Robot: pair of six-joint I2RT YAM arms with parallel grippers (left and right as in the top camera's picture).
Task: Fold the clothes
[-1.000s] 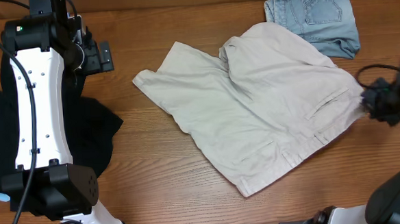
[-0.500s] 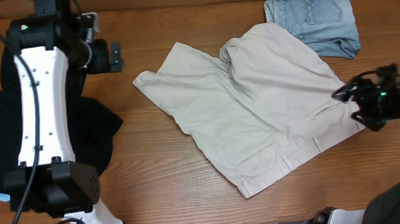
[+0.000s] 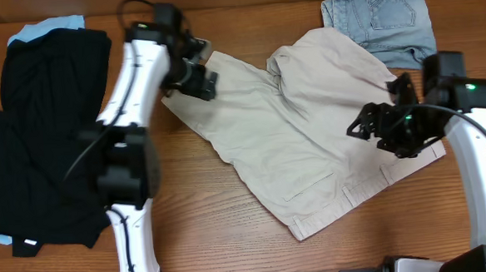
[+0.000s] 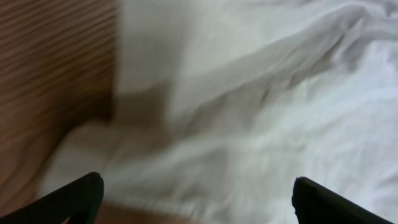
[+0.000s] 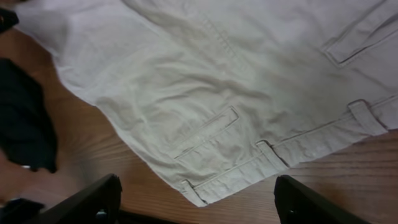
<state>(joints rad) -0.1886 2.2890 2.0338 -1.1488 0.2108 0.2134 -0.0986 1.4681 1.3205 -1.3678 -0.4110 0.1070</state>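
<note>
The beige shorts (image 3: pixel 310 141) lie spread flat across the middle of the table, waistband toward the front right. My left gripper (image 3: pixel 205 76) hovers open over the left leg's hem; in the blurred left wrist view its gripper (image 4: pixel 196 199) has pale fabric (image 4: pixel 267 112) and the hem edge between wide-apart fingers. My right gripper (image 3: pixel 362 126) is above the right half of the shorts, open and holding nothing. The right wrist view shows a slit pocket (image 5: pixel 205 134) and the waistband (image 5: pixel 292 155) beyond that open gripper (image 5: pixel 196 202).
Folded light-blue denim shorts (image 3: pixel 383 20) sit at the back right, touching the beige shorts. Black garments (image 3: pixel 43 138) cover the left side, with a bit of light-blue cloth (image 3: pixel 46 28) behind them. Bare wood runs along the front edge (image 3: pixel 214 229).
The right gripper opened, let go of the shorts' right waistband edge and moved left over them. The left arm swung from above the black garments to the shorts' left leg hem.
</note>
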